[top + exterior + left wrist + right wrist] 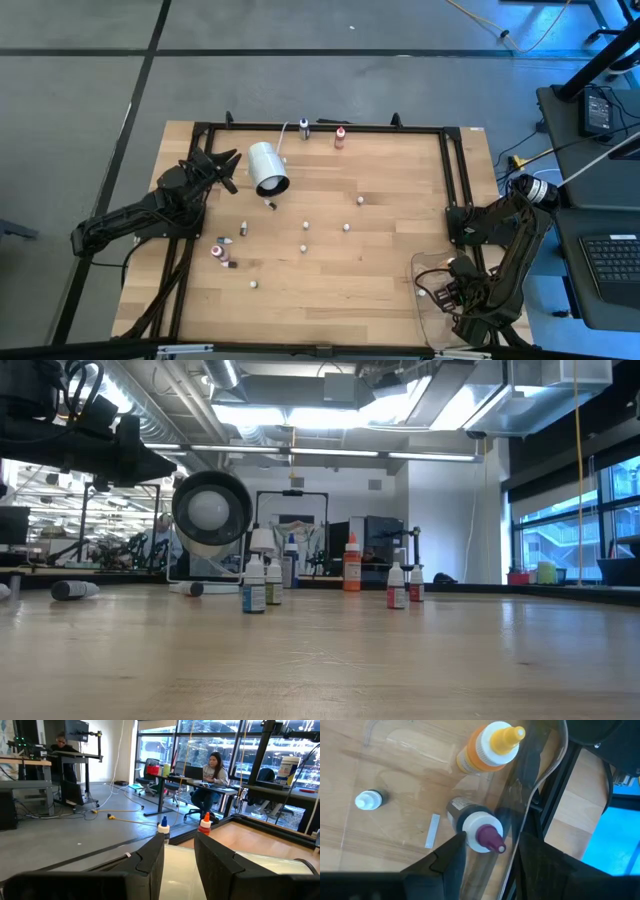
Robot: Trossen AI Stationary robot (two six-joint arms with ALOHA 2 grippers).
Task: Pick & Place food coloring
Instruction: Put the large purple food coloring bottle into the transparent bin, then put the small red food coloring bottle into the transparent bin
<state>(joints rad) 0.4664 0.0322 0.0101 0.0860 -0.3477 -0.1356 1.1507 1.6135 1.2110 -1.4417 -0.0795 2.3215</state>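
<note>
Between the right end effector [487,852]'s parted fingers stands a purple-capped food coloring bottle [479,831], unclamped, in the clear tray [428,268] at the desk [390,250]'s four o'clock; yellow-capped bottle [489,747] beside it. Left end effector [228,170], fingers apart, sits at ten o'clock beside the white cylinder [268,168].

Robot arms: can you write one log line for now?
right gripper: open over purple-capped bottle in clear tray | left gripper: at white cylinder

Pale wood, black metal, clear and white plastic.

The table [380,260] is light planked wood with a smooth, faintly satin top, edged by a matt black metal frame [455,170]. At the frame's near right corner sits a glossy clear plastic tray [420,750]; its food coloring bottles [487,747] look like smooth plastic. The white cylinder [267,168] looks matt.
</note>
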